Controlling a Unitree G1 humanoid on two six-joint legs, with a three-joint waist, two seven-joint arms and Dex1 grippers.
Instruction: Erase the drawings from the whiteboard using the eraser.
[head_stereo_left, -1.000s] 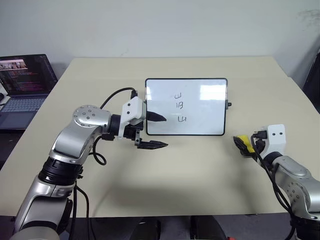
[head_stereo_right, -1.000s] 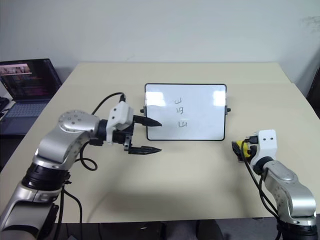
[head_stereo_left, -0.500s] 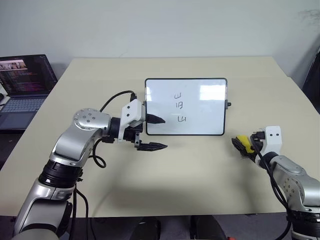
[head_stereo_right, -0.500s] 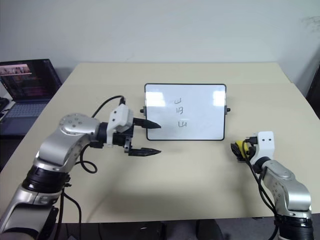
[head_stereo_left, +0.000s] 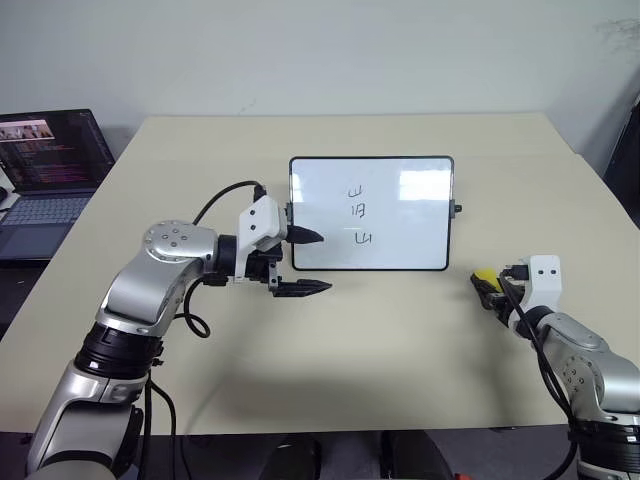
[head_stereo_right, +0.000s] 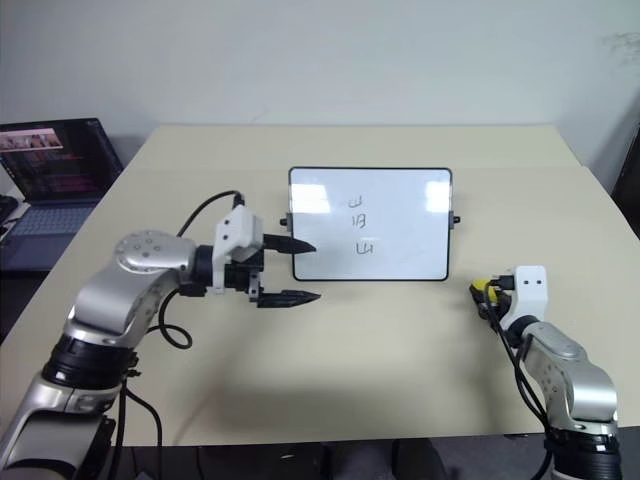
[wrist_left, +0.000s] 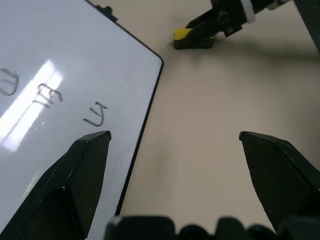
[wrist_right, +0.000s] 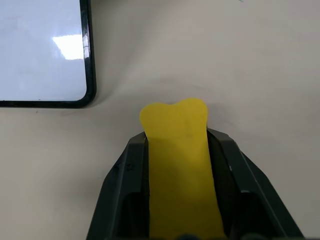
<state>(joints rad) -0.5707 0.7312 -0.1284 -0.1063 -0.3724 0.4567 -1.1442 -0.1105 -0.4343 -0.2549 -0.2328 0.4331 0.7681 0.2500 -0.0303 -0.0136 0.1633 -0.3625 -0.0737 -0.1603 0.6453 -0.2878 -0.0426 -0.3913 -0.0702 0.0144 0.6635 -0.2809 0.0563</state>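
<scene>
The whiteboard (head_stereo_left: 415, 235) lies on the beige table with the drawings (head_stereo_left: 358, 212) in a column near its middle. My left gripper (head_stereo_left: 325, 262) hovers open at the board's left lower corner, one finger over the board and the other over the table. In the left wrist view the drawings (wrist_left: 50, 97) sit past the finger (wrist_left: 90, 155). At the table's right, my right gripper (head_stereo_left: 487, 290) is shut on the yellow eraser (wrist_right: 175, 145), low at the tabletop. The eraser's front end sticks out beyond the fingers (wrist_right: 135, 165).
An open laptop (head_stereo_left: 50, 165) stands off the table's left side. The table (head_stereo_left: 400, 340) has free room in front of the board and between the two arms. A wall runs behind the far edge.
My right gripper has gone from open around the eraser to shut on it. The left gripper has stayed about where it was, still open.
</scene>
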